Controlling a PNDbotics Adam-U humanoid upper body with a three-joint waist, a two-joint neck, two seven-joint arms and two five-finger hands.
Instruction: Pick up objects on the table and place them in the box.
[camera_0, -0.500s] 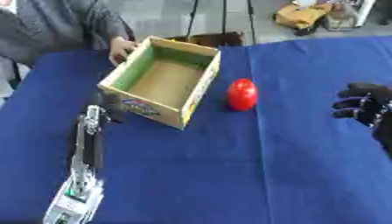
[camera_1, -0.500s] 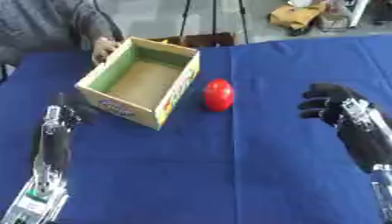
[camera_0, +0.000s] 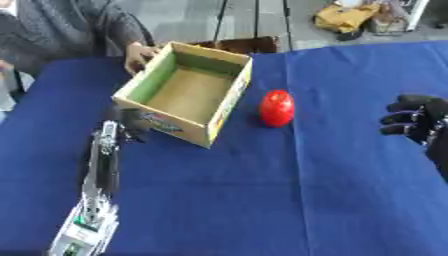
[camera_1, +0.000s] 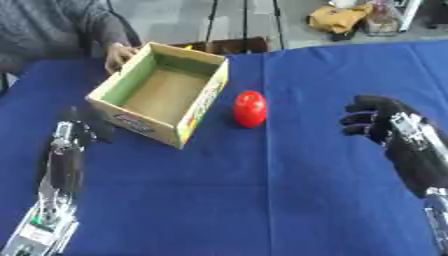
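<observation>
An open cardboard box (camera_0: 171, 123) with green inner walls stands at the table's left centre, and nothing shows inside it. A red rounded object (camera_0: 276, 107) stands on the blue cloth just right of the box, apart from it. My right hand (camera_1: 378, 118) hovers at the right, well clear of the red object, with its fingers relaxed, pointing left and holding nothing. My left arm runs up from the lower left, and my left hand (camera_0: 125, 125) shows as a dark shape by the box's near left corner.
A person's hand (camera_0: 137, 55) holds the box's far left corner. The blue tablecloth (camera_0: 262, 195) spreads wide in front of the box and the red object. Bags and stand legs lie on the floor beyond the table's far edge.
</observation>
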